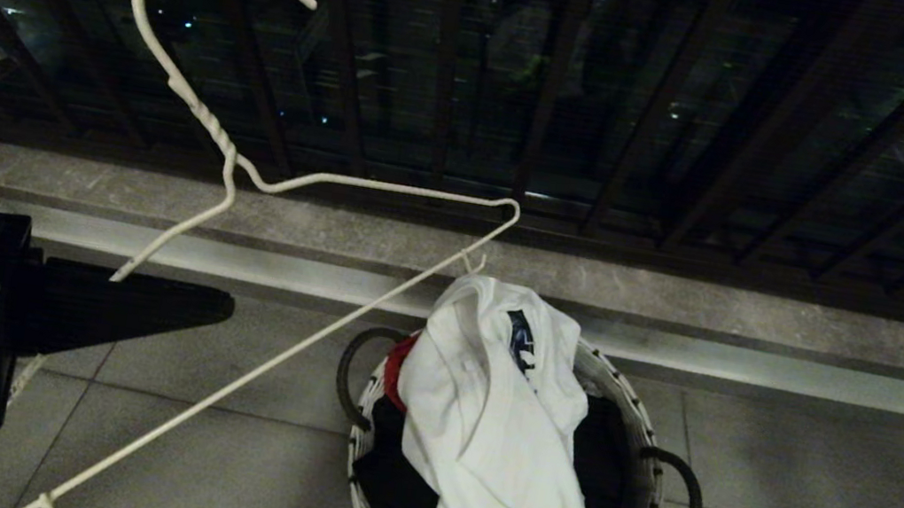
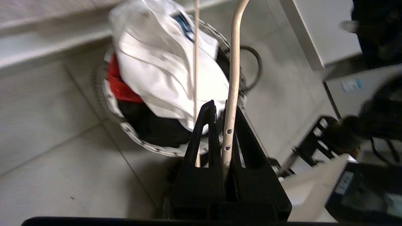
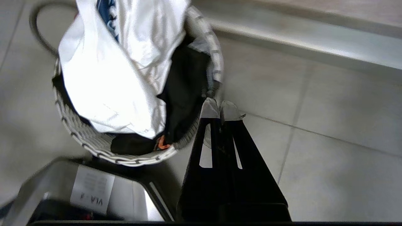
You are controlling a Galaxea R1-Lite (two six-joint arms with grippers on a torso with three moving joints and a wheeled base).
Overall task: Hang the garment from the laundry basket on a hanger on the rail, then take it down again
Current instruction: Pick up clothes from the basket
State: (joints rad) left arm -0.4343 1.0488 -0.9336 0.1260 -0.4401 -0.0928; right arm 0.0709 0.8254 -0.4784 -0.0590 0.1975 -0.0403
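The tiled floor point(image 1: 785, 483) is carrying the laundry basket point(image 1: 645, 462), which is sitting near the stone kerb below the dark balcony railing point(image 1: 707, 104). The garment point(image 1: 487, 439) is lying heaped in the basket over a red cloth point(image 2: 121, 84) and dark clothes. The left gripper point(image 2: 220, 110) is clenching the hanger point(image 1: 319, 180), holding it raised beside the basket. The right gripper point(image 3: 220, 108) is hanging clenched and empty above the floor, just beside the basket's rim.
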